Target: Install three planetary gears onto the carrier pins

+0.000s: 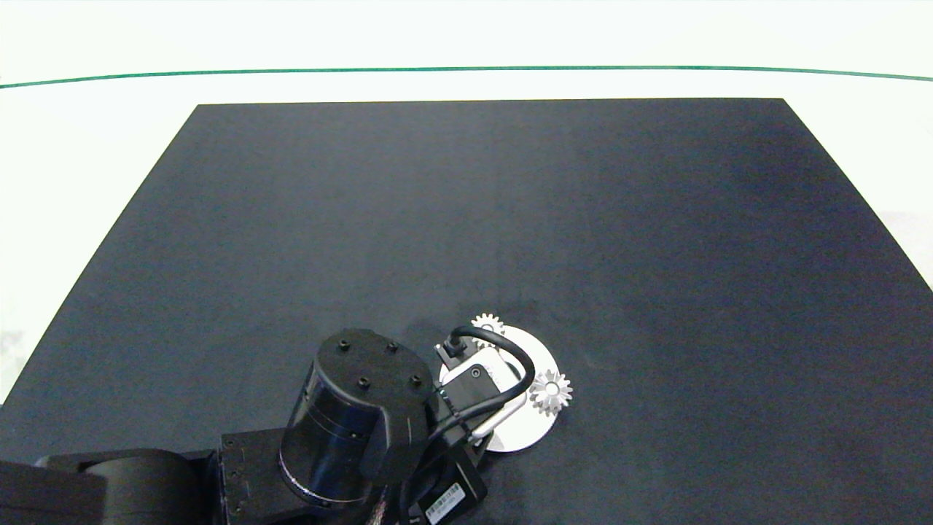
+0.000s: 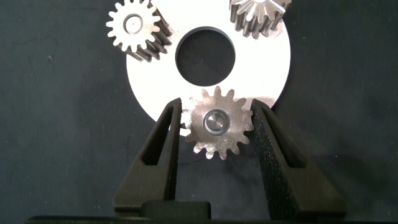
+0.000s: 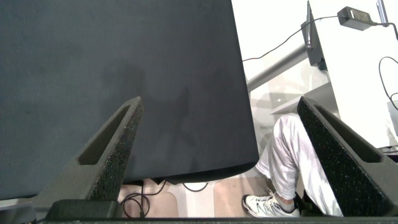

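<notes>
- The left hand (image 2: 217, 127) grips a small silvery toothed metal gear (image 2: 217, 122) between its fingers, at the near rim of the flat white ring-shaped disc (image 2: 267, 68).
- Two more silvery gears (image 2: 135, 30) sit on the disc's far side, on the dark worktop (image 1: 510, 219).
- The right hand (image 3: 221, 155) hangs wide open and empty off the worktop's edge, above a person's leg (image 3: 289, 155).

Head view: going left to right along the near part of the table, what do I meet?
Left arm's dark wrist housing → gear at the disc's far edge → white carrier disc → gear at its right edge.
</notes>
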You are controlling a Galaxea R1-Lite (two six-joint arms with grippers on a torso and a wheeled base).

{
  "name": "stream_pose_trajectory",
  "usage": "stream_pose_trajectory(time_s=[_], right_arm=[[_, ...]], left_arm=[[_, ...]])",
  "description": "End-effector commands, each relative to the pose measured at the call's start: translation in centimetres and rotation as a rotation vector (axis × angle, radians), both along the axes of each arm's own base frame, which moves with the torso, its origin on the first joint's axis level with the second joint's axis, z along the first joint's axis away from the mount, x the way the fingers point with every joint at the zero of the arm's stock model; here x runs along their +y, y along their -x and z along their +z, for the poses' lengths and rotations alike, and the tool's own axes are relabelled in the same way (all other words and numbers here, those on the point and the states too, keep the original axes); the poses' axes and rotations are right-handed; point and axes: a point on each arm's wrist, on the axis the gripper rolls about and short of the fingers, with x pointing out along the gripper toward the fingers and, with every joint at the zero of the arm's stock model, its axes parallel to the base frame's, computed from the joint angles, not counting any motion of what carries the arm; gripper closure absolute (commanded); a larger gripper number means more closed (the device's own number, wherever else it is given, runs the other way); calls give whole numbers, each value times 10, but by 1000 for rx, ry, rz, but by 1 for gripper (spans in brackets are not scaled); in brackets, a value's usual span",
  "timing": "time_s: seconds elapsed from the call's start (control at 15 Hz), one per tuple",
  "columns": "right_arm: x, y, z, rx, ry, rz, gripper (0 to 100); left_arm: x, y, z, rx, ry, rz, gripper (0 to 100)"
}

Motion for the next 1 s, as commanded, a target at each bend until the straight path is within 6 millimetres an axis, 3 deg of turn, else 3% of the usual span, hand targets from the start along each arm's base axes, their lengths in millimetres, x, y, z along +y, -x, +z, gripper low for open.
stream_pose_trajectory(time_s=[0.07, 1.0], right_arm=[[0, 0, 0, 3, 2, -2, 0], [0, 0, 0, 4, 5, -3, 0]], left_arm=[[-1, 0, -1, -3, 1, -1, 90], [-2, -1, -9, -1, -1, -2, 90]])
